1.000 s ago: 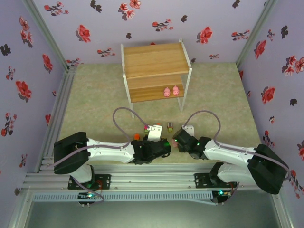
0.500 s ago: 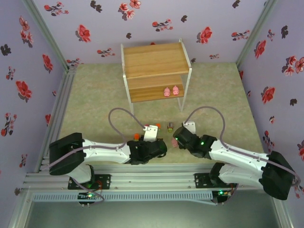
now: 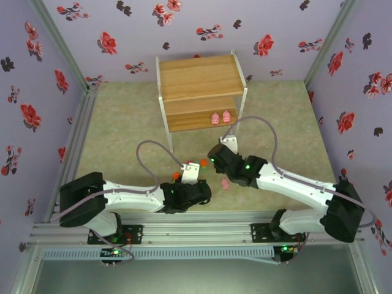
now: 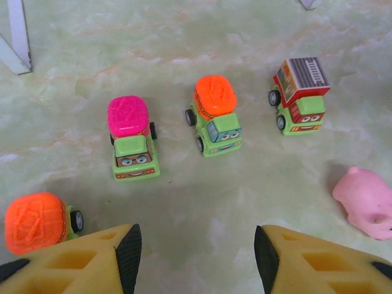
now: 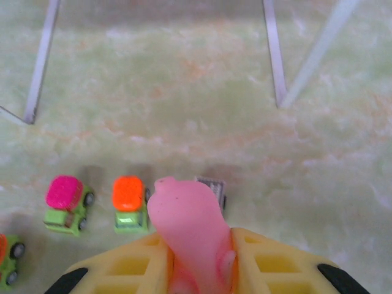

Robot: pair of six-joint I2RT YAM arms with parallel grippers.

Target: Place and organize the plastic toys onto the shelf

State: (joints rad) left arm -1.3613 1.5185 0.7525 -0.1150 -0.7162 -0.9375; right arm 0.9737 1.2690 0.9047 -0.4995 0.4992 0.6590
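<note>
Lifted off the desk [image 3: 122,122] and swung toward the shelf [image 3: 199,76] since a second ago: the right gripper [image 3: 219,160]. Squeezed shut on a pink pig [image 5: 187,226], with the pig poking up between the yellow pads. Carried high like that, most likely, to pass over the small toys below and reach the lower board [image 3: 190,121].

Already standing side by side on that board: two more pigs [image 3: 220,117]. Probably the reason for heading there, to keep pigs with pigs.

Moved a little to the left: the left gripper [image 4: 196,257]. Open, with nothing between the pads, hanging low over the desk. Just ahead of it, a loose row of three trucks: a pink-topped truck [image 4: 131,138], an orange-topped truck [image 4: 215,116] and a grey-topped truck [image 4: 300,95]. Right beside the left pad, a second orange truck [image 4: 37,223], part hidden. Off to the right, the last pig [image 4: 364,202], lying on the desk.

Waiting low and open, it seems, ready to pick a truck next. Still five toys on the desk, so less than half done.
</note>
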